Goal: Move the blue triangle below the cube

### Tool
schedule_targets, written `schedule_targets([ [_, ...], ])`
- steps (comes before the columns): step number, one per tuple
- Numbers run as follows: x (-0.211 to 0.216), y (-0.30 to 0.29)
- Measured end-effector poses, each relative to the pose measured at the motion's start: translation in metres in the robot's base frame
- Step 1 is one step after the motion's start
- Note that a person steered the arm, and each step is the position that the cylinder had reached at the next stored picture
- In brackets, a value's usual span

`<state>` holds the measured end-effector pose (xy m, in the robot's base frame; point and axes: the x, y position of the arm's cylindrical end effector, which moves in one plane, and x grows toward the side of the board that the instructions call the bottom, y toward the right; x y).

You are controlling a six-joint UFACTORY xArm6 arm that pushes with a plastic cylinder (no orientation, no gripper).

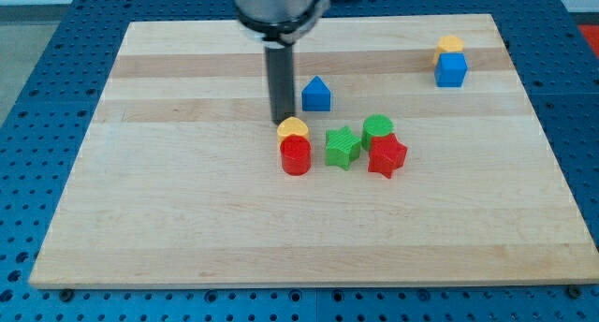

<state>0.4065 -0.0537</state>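
Note:
The blue triangle (316, 95) sits on the wooden board a little above the view's middle. The blue cube (450, 70) stands far off at the view's upper right, with a yellow block (450, 45) touching its top side. My tip (279, 122) is down on the board just left of the blue triangle and slightly lower, with a small gap between them. It stands right above a yellow heart-shaped block (293, 128).
A red cylinder (296, 156) sits below the yellow heart. A green star (343, 147), a green cylinder (378, 128) and a red star (387, 156) cluster below and right of the blue triangle. The board's right edge (552, 144) lies beyond the cube.

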Motion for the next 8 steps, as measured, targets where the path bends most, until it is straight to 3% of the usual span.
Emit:
schedule_targets([
  [2,-0.040,0.010],
  [6,-0.030,0.166],
  [8,-0.002,0.190],
])
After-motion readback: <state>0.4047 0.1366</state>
